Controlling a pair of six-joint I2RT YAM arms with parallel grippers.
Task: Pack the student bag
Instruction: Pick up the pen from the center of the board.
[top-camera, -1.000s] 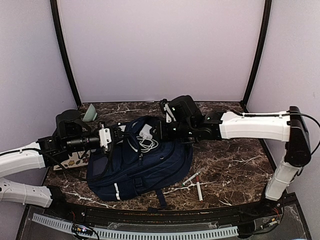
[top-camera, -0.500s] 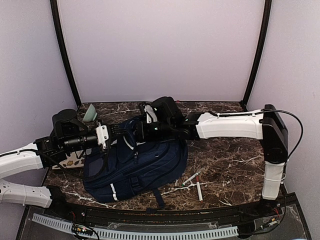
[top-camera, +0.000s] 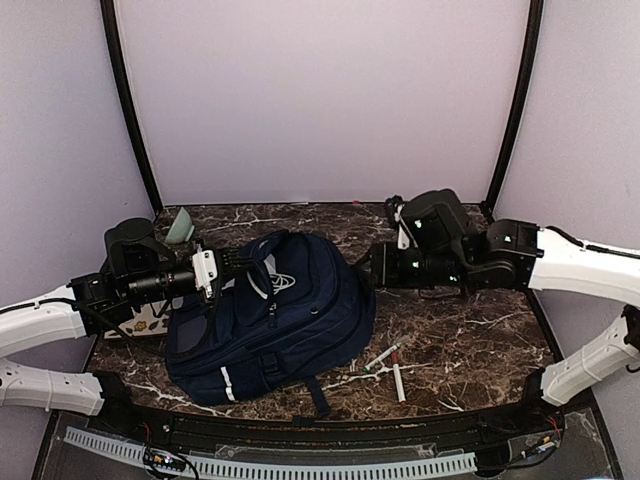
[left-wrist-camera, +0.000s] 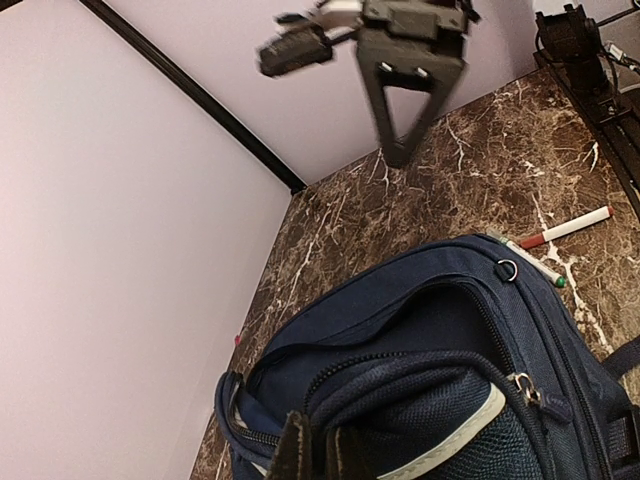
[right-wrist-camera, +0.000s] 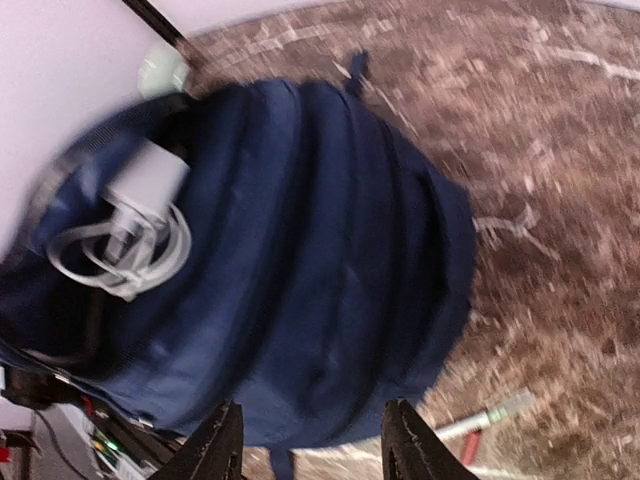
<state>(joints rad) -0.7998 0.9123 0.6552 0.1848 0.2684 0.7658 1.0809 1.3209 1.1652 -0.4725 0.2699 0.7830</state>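
1. The right gripper has pulled out of the bag and now hangs off the bag's right side, clear of the fabric. Half a second ago it was reaching into the bag's mouth.
2. Its jaws stand apart with nothing between them, so what it carried has been let go.
3. A white charger with its looped cable lies inside the bag's open top, at the bag's left end. A second ago the cable sat at the mouth under the right gripper, so this item now looks packed.
4. The left gripper is pinched narrow on the bag's upper rim at the bag's left end and holds the mouth open. Its place matches the earlier views.
5. The bag lies flat on the table, between the two arms, with its mouth toward the left arm. It has shifted slightly left since a second ago.
6. Two pens lie on the table just off the bag's lower right corner, outside it. By my judgement they are next to go in, and the right gripper is free to fetch them.
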